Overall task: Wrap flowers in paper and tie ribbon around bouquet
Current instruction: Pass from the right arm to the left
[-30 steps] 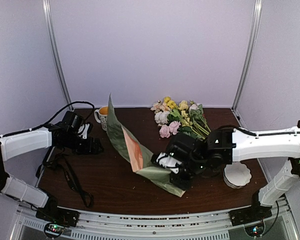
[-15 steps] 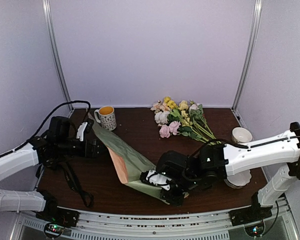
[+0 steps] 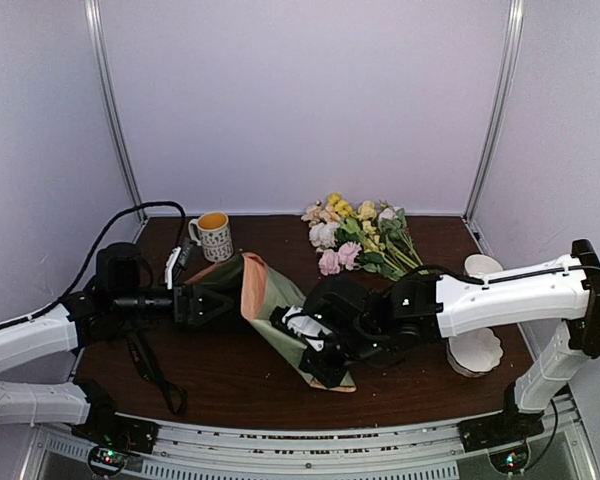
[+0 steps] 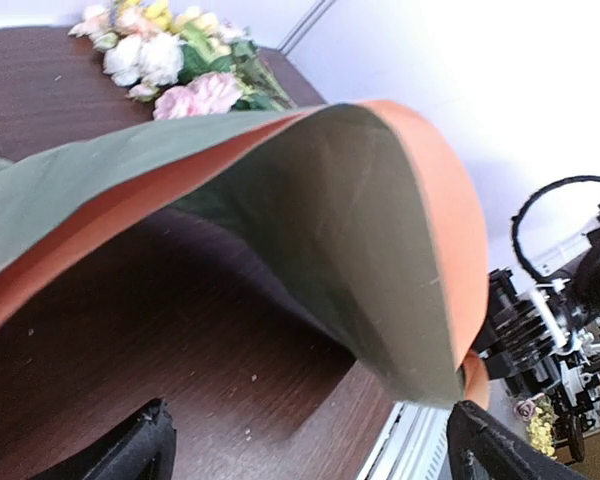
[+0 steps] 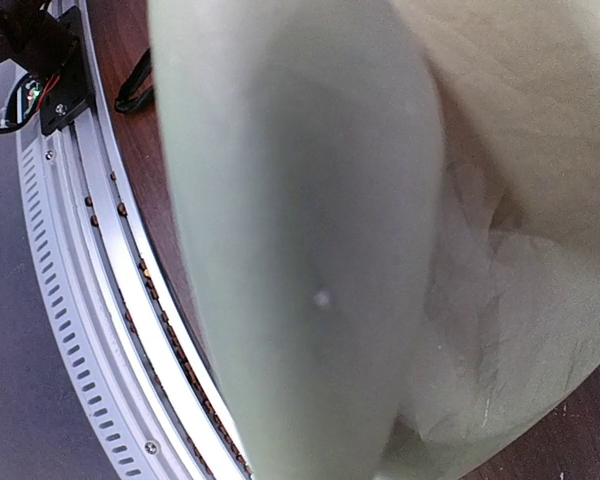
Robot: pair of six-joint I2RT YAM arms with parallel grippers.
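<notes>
The paper (image 3: 280, 305), sage green with a peach-tan back, lies curled over in the middle of the table. My right gripper (image 3: 316, 356) is shut on its near end, and in the right wrist view the paper (image 5: 310, 250) fills the picture and hides the fingers. My left gripper (image 3: 220, 300) is wide open at the paper's left edge. In the left wrist view the paper (image 4: 360, 200) arches just ahead of that open gripper (image 4: 315, 450), nothing pinched. The flowers (image 3: 365, 238) lie loose at the back right, also seen as flowers (image 4: 170, 55). The ribbon (image 3: 148, 368) lies at the left front.
A patterned mug (image 3: 215, 236) stands at the back left. A white scalloped dish (image 3: 475, 350) and a small white bowl (image 3: 483, 265) sit by the right arm. The metal rail (image 3: 280, 450) runs along the table's front edge.
The right gripper pulled the paper leftward and the sheet went from a long diagonal into a folded-over curl. The left arm swung right toward the paper's edge while its jaws opened wider.
</notes>
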